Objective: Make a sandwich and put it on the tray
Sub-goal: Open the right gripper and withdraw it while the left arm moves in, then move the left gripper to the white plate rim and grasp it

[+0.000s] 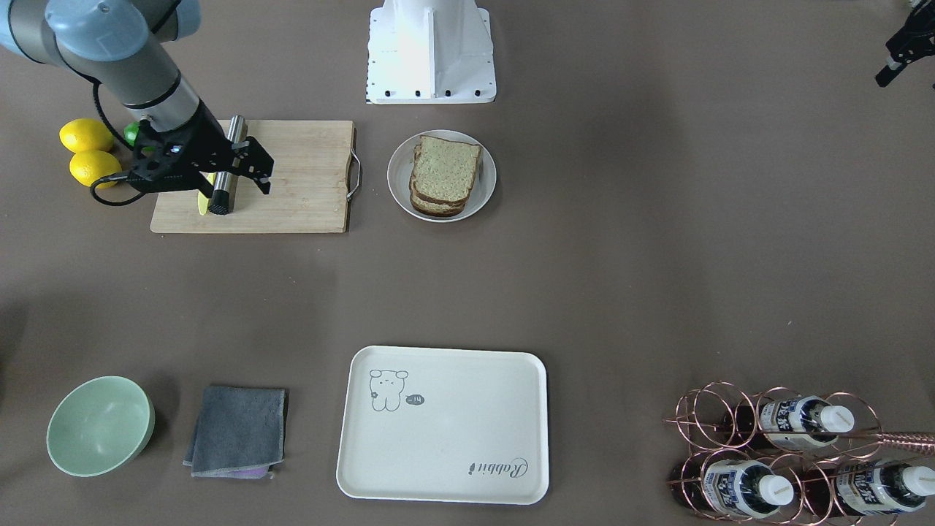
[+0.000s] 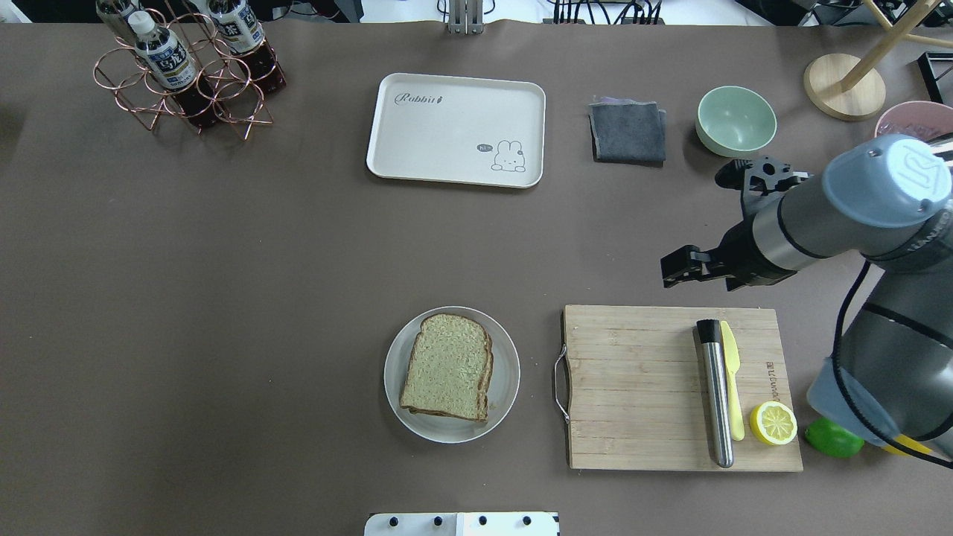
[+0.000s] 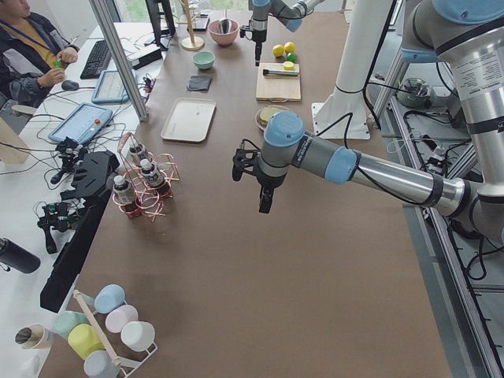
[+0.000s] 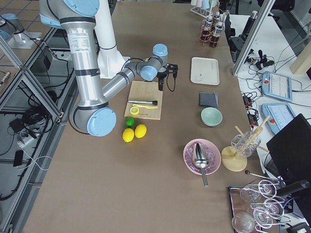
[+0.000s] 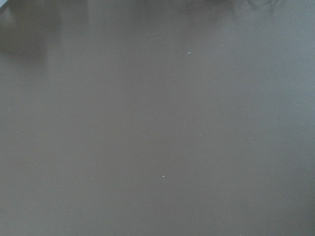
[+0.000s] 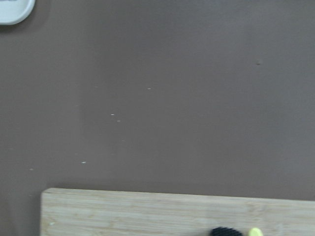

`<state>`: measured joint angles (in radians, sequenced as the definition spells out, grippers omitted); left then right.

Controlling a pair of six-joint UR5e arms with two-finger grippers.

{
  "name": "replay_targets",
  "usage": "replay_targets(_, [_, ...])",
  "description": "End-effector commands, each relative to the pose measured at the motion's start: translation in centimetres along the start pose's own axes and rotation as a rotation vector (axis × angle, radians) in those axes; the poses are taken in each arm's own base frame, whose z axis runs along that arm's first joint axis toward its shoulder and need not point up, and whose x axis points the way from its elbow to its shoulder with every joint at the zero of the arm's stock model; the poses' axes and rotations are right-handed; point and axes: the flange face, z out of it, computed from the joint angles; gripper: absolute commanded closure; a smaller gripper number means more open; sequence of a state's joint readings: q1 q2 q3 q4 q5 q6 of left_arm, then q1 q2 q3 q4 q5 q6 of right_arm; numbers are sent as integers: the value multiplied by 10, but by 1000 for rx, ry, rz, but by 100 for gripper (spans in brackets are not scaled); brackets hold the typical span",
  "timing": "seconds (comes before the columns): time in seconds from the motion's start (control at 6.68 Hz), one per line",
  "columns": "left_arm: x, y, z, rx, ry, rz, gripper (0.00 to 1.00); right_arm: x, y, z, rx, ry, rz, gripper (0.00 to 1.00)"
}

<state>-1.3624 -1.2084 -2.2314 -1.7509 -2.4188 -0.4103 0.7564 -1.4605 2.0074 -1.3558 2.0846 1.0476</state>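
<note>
Cream-white, the tray reads "Rabbit" in script, with a "hi" bubble beside its grey bunny, and lies well beyond the right gripper and to its left. The bread slices sit stacked on a white plate, left of that gripper and nearer the robot. Both this gripper and the left gripper are spread open.

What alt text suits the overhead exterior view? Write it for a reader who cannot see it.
At centre, bread slices sit stacked on a round white plate; beyond them the cream rabbit tray lies empty. At right, the right arm hangs near the far edge of a wooden cutting board.
</note>
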Motion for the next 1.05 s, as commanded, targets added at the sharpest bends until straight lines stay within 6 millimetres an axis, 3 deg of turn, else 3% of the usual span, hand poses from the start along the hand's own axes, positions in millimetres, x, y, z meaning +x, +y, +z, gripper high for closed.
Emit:
replay_targets(0.0, [91,-9,38,-26,117,4,2,99,-13,-23,-14,51,-89,0])
replay_targets(0.15, [149,-18,67,-34,117,-17,2,146,-15,-41,-21,56,-102,0])
replay_targets(0.3, [203,-12,106,-28,91,-19,2,188,-11,-55,-16,73,-112,0])
replay_targets(0.45, [226,-6,135,-25,64,-21,2,225,-4,-66,-23,78,-133,0])
replay_targets(0.6, [255,-2,162,-48,74,-57,2,246,2,-71,-23,93,-152,0])
replay_targets(0.9, [345,3,235,-36,48,-91,2,257,6,-73,-23,103,-156,0])
